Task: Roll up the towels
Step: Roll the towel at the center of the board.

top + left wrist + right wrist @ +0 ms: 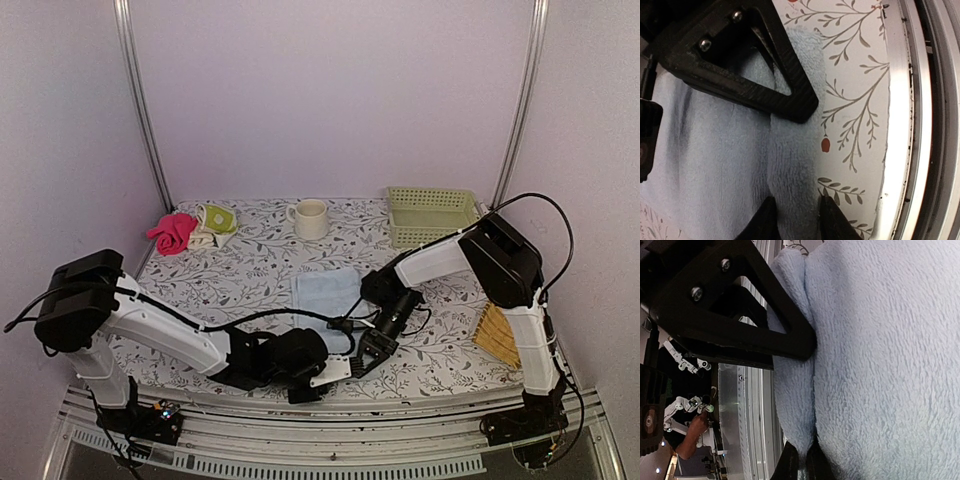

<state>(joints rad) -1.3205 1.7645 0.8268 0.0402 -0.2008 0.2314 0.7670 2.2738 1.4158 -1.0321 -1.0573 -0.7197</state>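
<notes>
Left gripper [798,202] pinching folded near edge of pale blue towel [325,292]; fold fills gap between its fingers. Right gripper [802,450] pressed almost together on thin fold of same edge. Top view: both grippers at towel's 6 o'clock side, towel mid table [250,270]. Patterned towel [216,220] lies apart at 10 o'clock.

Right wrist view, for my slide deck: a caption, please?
Right gripper pinches the folded edge of the pale blue terry towel.
</notes>
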